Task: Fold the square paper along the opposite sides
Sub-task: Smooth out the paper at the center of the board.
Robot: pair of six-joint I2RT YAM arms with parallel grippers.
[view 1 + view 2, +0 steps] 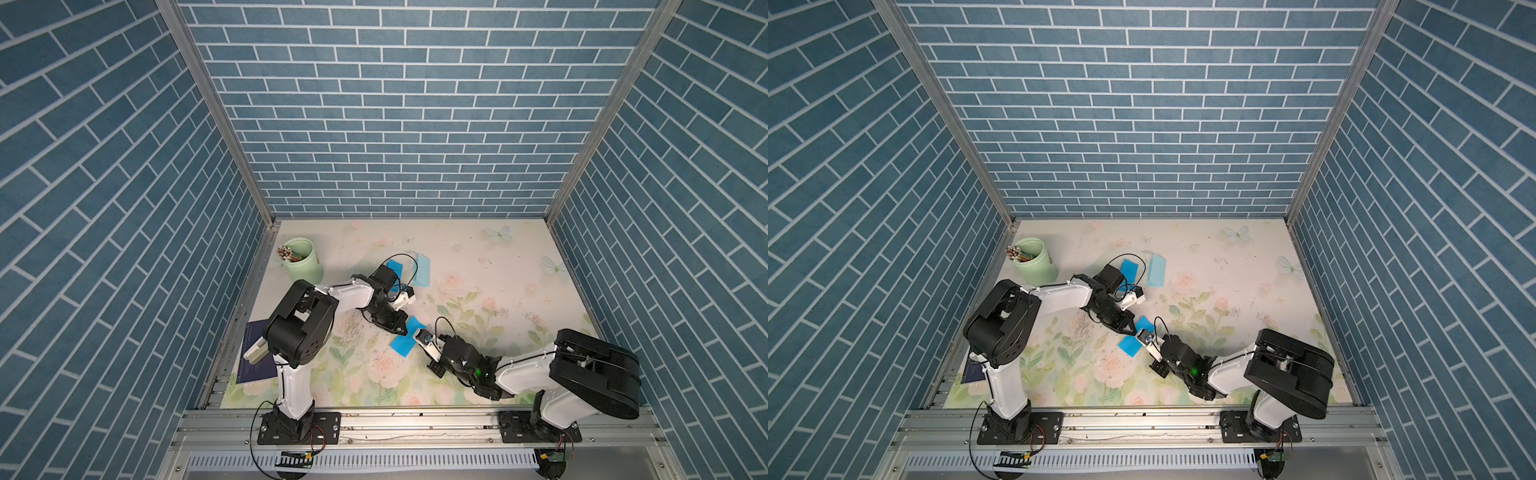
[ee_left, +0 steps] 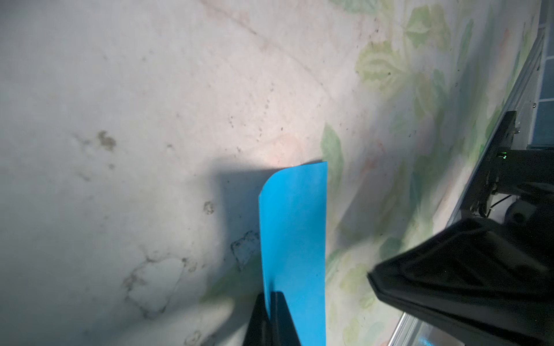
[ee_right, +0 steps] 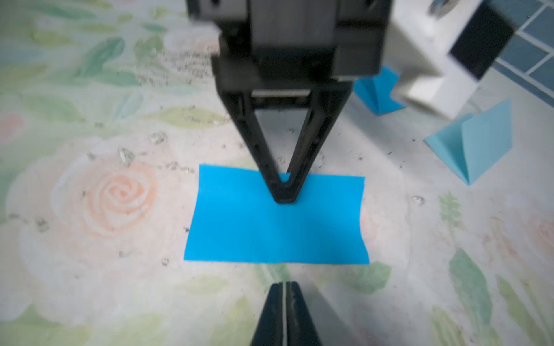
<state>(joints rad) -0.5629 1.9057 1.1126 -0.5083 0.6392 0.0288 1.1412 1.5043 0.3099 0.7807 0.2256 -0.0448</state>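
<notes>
The square paper (image 1: 405,343) (image 1: 1136,338) is bright blue and lies folded into a rectangle near the middle of the table. My left gripper (image 2: 271,295) (image 1: 405,331) comes down onto its far long edge and is shut on the paper (image 2: 293,224). The right wrist view shows those black fingers (image 3: 271,179) meeting in a V over the sheet (image 3: 275,227). My right gripper (image 3: 284,287) sits just off the paper's near edge. It is open by a thin slit and holds nothing. In both top views its tips are hidden under the wrist camera (image 1: 430,345).
Two other folded papers lie farther back, one bright blue (image 1: 395,268) (image 3: 379,93) and one pale blue (image 1: 422,270) (image 3: 473,143). A green cup of pencils (image 1: 301,259) stands at the back left. A dark blue book (image 1: 253,357) lies by the left arm's base.
</notes>
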